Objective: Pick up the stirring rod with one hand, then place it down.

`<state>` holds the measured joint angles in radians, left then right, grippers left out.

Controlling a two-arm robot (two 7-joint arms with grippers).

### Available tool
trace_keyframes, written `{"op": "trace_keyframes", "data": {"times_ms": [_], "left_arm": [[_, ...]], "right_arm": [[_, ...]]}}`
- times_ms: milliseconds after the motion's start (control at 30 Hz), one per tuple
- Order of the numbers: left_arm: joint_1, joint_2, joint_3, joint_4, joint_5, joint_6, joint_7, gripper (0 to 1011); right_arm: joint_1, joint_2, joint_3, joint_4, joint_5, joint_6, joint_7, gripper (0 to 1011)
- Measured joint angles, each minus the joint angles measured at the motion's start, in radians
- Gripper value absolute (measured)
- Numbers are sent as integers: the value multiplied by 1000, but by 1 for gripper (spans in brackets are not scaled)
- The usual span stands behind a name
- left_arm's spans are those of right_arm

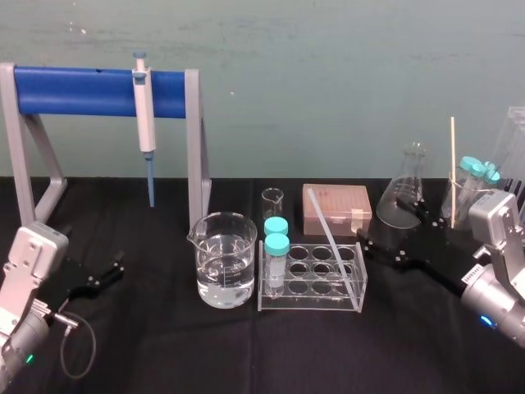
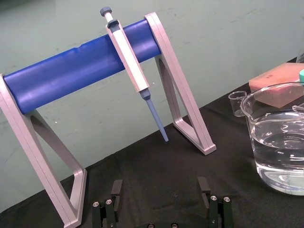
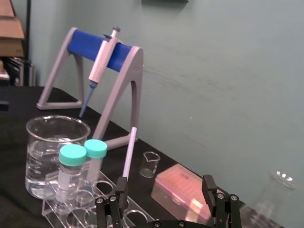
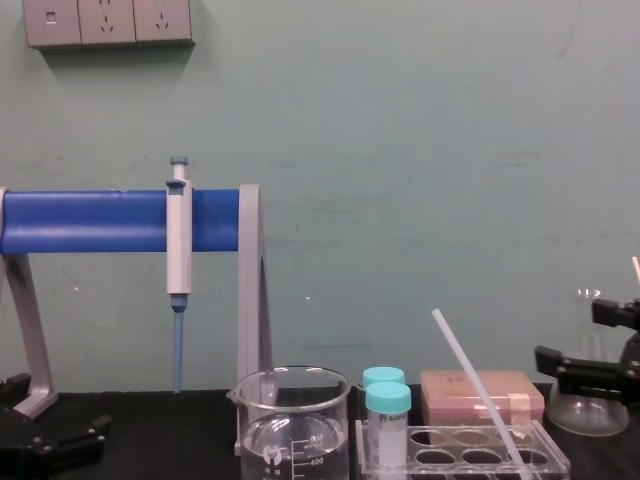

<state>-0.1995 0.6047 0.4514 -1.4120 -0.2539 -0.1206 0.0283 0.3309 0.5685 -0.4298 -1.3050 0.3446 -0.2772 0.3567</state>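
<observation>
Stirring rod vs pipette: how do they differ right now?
Pose: the rod leans tilted in the tube rack; the pipette hangs upright on the stand's blue bar.
Look: rod is plain translucent white, even in width; pipette has a grey body and blue tip.
Place: rod is near the right gripper, pipette toward the left gripper.
Shared: both long, thin and ungripped; both grippers open.

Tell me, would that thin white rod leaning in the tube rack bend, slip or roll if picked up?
The stirring rod leans straight without sagging, so probably stiff. Its smooth, glassy look suggests it could slip in the open right pincer. Thin and round, it would likely roll when laid down.
</observation>
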Motion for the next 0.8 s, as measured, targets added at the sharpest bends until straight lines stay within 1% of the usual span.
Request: {"op": "trace_keyframes", "data": {"times_ms": [33,233,333,400,433,500,533,633,667,800], "left_arm": [[0,0,0,0,0,0,0,1000],[0,0,0,0,0,0,0,1000],[0,0,0,0,0,0,0,1000],[0,0,0,0,0,0,0,1000],[0,0,0,0,0,0,0,1000],[0,0,0,0,0,0,0,1000],[0,0,0,0,0,0,0,1000],[0,0,0,0,0,0,0,1000],[0,0,0,0,0,0,0,1000],[0,0,0,0,0,0,0,1000]], "right_arm": [[12,-9,0,17,9,-3,21,1003],[55,-47,0,81,48,-5,96,1003],[87,-74,4,134,79,0,153,1003],[101,-84,5,153,89,2,172,1003],[115,-94,7,175,97,5,193,1003],[136,-110,8,210,107,5,222,1003],[136,-110,8,210,107,5,222,1003],[172,-136,9,264,117,6,264,1003],[172,-136,9,264,117,6,264,1003],[214,-167,8,332,126,8,314,1003]]}}
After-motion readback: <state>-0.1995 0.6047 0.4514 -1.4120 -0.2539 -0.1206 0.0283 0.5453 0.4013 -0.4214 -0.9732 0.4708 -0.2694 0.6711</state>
